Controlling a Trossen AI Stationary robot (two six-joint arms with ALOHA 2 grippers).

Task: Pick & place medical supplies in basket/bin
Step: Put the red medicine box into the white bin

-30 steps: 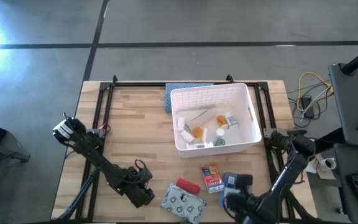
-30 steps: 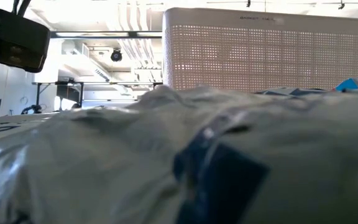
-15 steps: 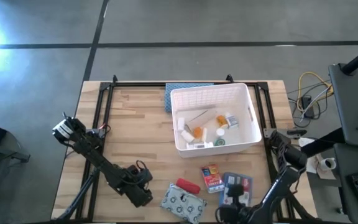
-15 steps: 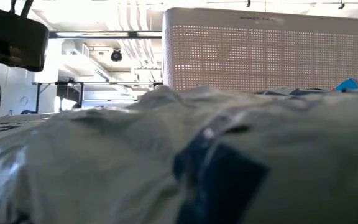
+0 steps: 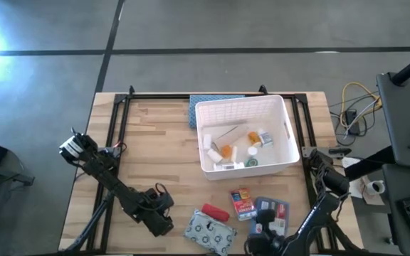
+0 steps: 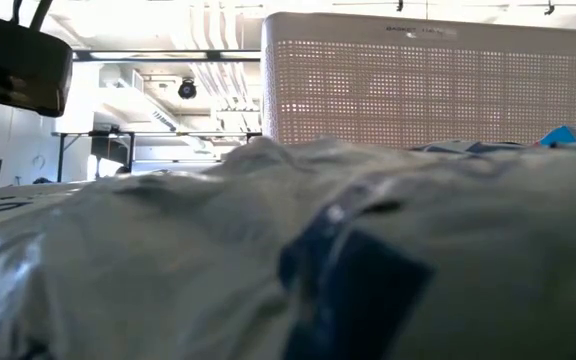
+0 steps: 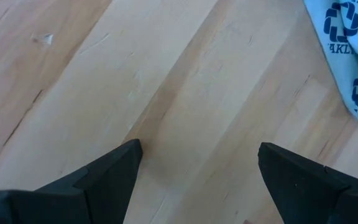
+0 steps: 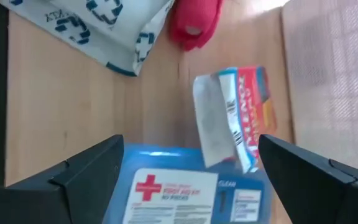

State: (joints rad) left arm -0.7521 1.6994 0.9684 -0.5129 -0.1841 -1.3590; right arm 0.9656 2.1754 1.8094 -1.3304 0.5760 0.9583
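The white slotted bin (image 5: 244, 114) stands toward the table's far edge, just right of the middle, and holds several small supplies: white bottles and an orange vial. Near the front edge lie a grey patterned pouch (image 5: 209, 231), a red tube (image 5: 216, 212), a red-orange box (image 5: 241, 203) and a blue-white flat box (image 5: 272, 210), each flat on the wood. My right gripper (image 8: 197, 180) is open above the near end of the blue-white box (image 8: 179, 193), one finger at each side. My left gripper (image 7: 197, 168) is open over bare wood just left of the pouch (image 7: 353, 56).
A blue-grey textured mat (image 5: 199, 108) shows behind the bin's far left corner. In the low view the pouch (image 6: 268, 250) fills the foreground, with the bin's wall (image 6: 418, 80) beyond it. Bare wood lies left of the bin. Black rails frame the table top.
My right gripper has drawn back toward the table's near edge and sunk a little. That has uncovered most of the blue-white flat box, which lies flat on the table. My left arm has stayed in place.
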